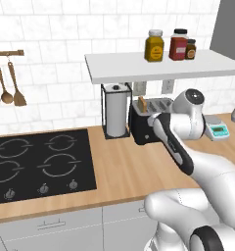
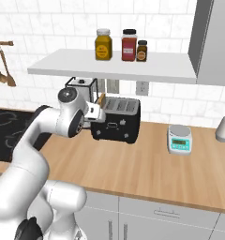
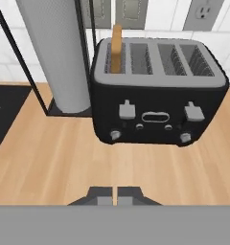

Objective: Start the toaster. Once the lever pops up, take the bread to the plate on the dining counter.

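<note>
The black four-slot toaster (image 3: pixel 160 91) stands on the wall counter, right in front of my hand. A tan slice of bread (image 3: pixel 117 48) sticks up from its leftmost slot. Two grey levers (image 3: pixel 127 110) sit high on the front face. My gripper (image 3: pixel 114 194) is shut, fingertips together with nothing between them, a short way in front of the toaster and apart from it. From the left base view my arm covers the right side of the toaster (image 1: pixel 144 128), with the bread (image 1: pixel 142 104) above it. The toaster (image 2: pixel 116 122) and bread (image 2: pixel 101 99) also show from the right. The plate and dining counter are out of view.
A paper-towel roll (image 3: pixel 59 52) in a black wire holder stands just left of the toaster. The black stove (image 1: pixel 41 162) lies further left. A small white scale (image 2: pixel 180 138) sits to the right. A white shelf (image 1: pixel 163 68) with three jars hangs low over the toaster.
</note>
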